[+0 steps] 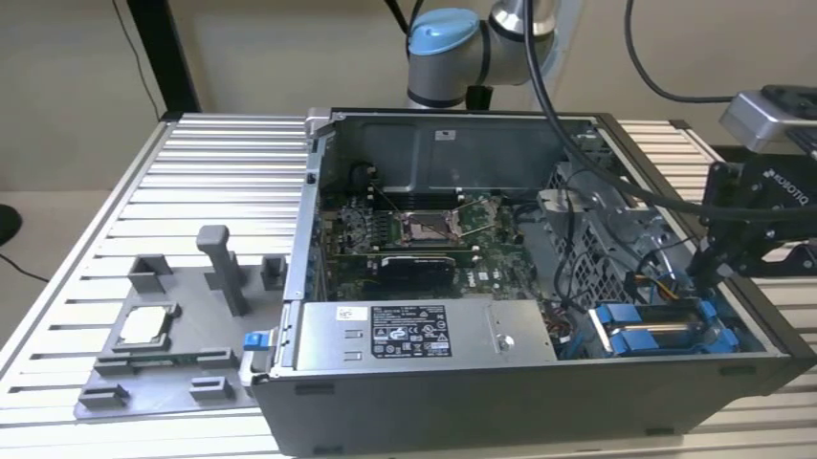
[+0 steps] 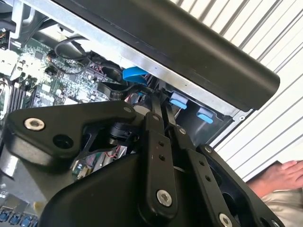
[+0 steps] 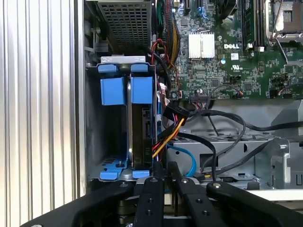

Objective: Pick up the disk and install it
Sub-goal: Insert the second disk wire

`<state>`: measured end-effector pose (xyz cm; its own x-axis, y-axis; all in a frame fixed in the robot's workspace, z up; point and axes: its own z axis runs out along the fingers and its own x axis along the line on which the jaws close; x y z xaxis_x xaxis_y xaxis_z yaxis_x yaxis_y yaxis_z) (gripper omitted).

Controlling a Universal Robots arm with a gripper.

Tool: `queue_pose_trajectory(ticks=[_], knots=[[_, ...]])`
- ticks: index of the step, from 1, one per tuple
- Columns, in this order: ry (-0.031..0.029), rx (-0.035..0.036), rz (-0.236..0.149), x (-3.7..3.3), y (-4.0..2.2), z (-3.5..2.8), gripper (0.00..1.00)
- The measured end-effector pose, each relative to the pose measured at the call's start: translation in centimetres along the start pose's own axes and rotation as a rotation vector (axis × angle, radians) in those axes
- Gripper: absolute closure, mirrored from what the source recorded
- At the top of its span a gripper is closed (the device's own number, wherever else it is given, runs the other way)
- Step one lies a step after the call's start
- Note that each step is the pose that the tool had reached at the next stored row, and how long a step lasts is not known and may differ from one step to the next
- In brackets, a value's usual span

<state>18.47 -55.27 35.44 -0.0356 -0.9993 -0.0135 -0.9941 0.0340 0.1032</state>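
Closely over the case (image 1: 511, 402), the gripper (image 3: 164, 170) hangs with its fingers drawn almost together and nothing visible between them, the tips just beside the disk's near end. The disk (image 3: 141, 127) stands on edge in the drive bay (image 3: 92, 142), its blue bracket clipped along the rails, evidently seated so the connector end faces the cables (image 3: 171, 127). In the exterior view that bay sits at the case's four o'clock corner. Beyond lies the motherboard (image 3: 227, 61). Most of the disk's flat faces are turned away, and whether a fingertip actually touches it is hard to make out. A person's hand (image 2: 284, 172) rests at the second wrist view's edge, cut off.
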Motion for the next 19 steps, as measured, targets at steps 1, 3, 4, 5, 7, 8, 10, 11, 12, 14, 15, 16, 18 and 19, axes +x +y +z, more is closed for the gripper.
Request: queue_pose_trajectory(ticks=[1,3,4,5,7,8,10,11,12,14,15,16,18,19], knots=[[-0.0001,0.0000,0.000,0.00,0.15,-0.04,1.00],[-0.0001,0.0001,0.001,0.02,0.64,-0.08,1.00],[-0.0002,0.0004,0.001,0.02,0.94,-0.07,1.00],[-0.0003,0.0007,0.002,0.03,1.23,-0.06,1.00],[-0.0005,0.0017,0.003,0.03,1.78,-0.08,1.00],[-0.0004,0.0023,0.003,0.03,2.05,-0.13,1.00],[-0.0005,0.0035,0.003,0.00,2.59,-0.20,1.00],[-0.0005,0.0041,0.003,0.00,2.87,-0.23,1.00],[-0.0005,0.0050,0.003,-0.01,3.15,-0.25,1.00],[-0.0001,0.0094,0.003,-0.01,3.68,-0.23,1.00],[-0.0001,0.0143,0.003,0.00,3.95,-0.20,1.00],[-0.0001,0.0199,0.003,0.01,4.27,-0.18,1.00],[-0.0001,0.0284,0.003,0.03,4.92,-0.13,1.00],[0.0002,0.0320,0.003,0.05,5.26,-0.10,1.00]])
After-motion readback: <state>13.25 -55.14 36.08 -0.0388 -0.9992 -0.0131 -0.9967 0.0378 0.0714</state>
